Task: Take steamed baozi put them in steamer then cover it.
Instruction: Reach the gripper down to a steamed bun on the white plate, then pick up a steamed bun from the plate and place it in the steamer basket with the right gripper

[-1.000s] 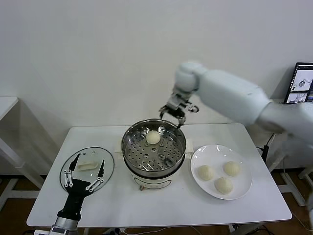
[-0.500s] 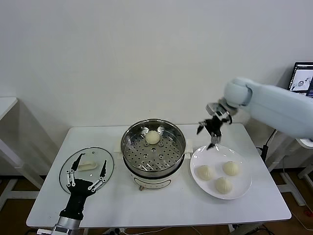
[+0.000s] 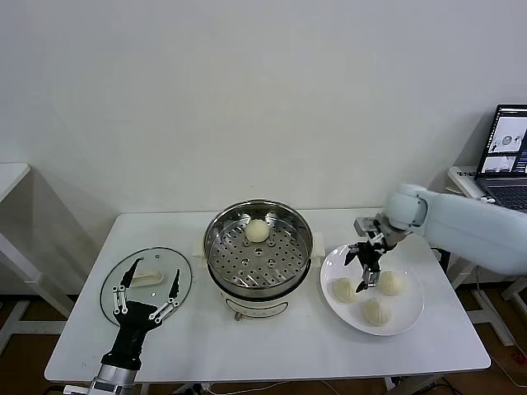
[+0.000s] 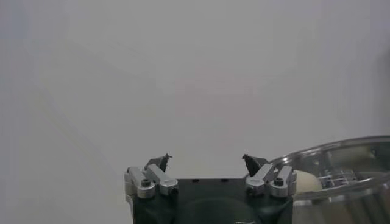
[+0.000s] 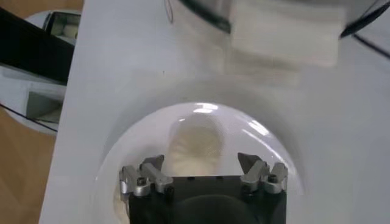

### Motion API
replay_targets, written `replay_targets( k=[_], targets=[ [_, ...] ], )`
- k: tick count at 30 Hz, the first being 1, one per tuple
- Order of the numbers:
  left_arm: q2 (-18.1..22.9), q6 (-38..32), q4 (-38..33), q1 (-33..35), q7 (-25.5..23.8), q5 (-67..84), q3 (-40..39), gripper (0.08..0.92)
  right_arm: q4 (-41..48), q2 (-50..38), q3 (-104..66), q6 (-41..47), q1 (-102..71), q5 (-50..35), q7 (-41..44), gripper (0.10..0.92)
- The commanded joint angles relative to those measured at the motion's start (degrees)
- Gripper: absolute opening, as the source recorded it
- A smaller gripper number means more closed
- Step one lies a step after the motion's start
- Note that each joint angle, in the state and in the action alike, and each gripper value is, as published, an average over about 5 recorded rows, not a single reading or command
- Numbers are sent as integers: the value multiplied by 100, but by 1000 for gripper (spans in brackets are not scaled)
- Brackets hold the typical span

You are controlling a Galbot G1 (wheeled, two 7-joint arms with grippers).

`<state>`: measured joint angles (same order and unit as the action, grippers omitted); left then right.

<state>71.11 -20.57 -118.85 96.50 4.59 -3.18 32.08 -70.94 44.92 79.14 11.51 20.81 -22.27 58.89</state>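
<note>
Cream buns, silver steel, white surfaces

Cream-white baozi [image 3: 258, 231] sits in the shiny silver steamer [image 3: 258, 252], its tray dotted with holes; plate [image 3: 403, 320] and table [image 3: 272, 341] are plain white.

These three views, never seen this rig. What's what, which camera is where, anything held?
It is a two-armed robot at a white table. The wide picture comes from its head camera; the other two come from cameras on each wrist. On the table: a steamer with one baozi inside, a plate with three more, and a glass lid. The right gripper is open over the plate, holding nothing; its wrist view shows a bun ahead of it. The left gripper is open and empty above the lid.
</note>
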Motion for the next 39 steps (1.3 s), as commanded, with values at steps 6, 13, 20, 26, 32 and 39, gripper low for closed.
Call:
replay_targets(
  k=[6, 13, 20, 26, 32, 39],
  targets=[
    [2, -38, 40, 20, 8, -8, 40, 823, 228, 197, -95, 112, -512, 193, -464, 823],
    [6, -58, 52, 15, 8, -5, 52, 823, 241, 242, -100, 109, -524, 231, -505, 802],
    [14, -70, 68, 0, 12, 4, 86, 823, 228, 267, -39, 89, -502, 241, -559, 725],
    [11, -57, 37, 13, 9, 5, 123, 823, 135, 227, 51, 99, -353, 215, -569, 667],
    [45, -35, -3, 35, 2, -29, 103, 823, -190, 60, 195, 90, 266, 172, -190, 636],
    [55, -24, -85, 39, 2, -36, 90, 823, -370, -39, 258, -199, 1571, 246, 693, 628]
  ],
)
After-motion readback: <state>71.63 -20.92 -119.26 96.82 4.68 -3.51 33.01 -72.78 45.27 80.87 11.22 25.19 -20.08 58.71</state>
